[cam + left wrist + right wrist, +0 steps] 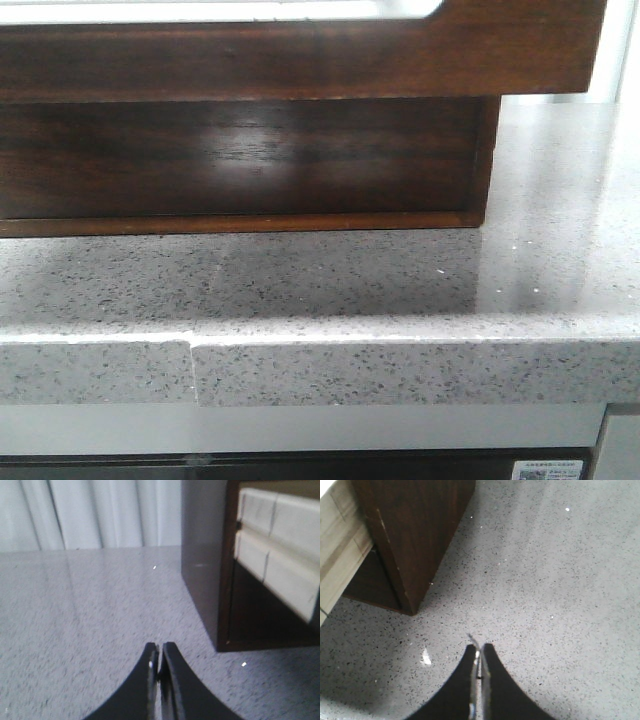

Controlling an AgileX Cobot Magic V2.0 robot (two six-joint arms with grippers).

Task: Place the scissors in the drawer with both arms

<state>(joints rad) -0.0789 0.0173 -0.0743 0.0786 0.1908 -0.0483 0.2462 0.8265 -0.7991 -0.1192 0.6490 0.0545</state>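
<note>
We see the glossy dark brown wooden drawer [300,50] pulled out over the speckled grey stone bench [320,290]. No scissors show. Our left tool [160,662] and right tool [480,652] are both closed, empty, so nearly everything remains.

front view hugs the cabinet [240,160]; both wrist views flank it low.

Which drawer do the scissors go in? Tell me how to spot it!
Find the dark brown wooden cabinet standing on the speckled grey stone countertop. Sticking out near its top is the glossy dark brown wooden drawer. Its front has a wide cut-out with rounded corners along the top edge, showing something pale behind it; the panel below is plain wood.
</note>
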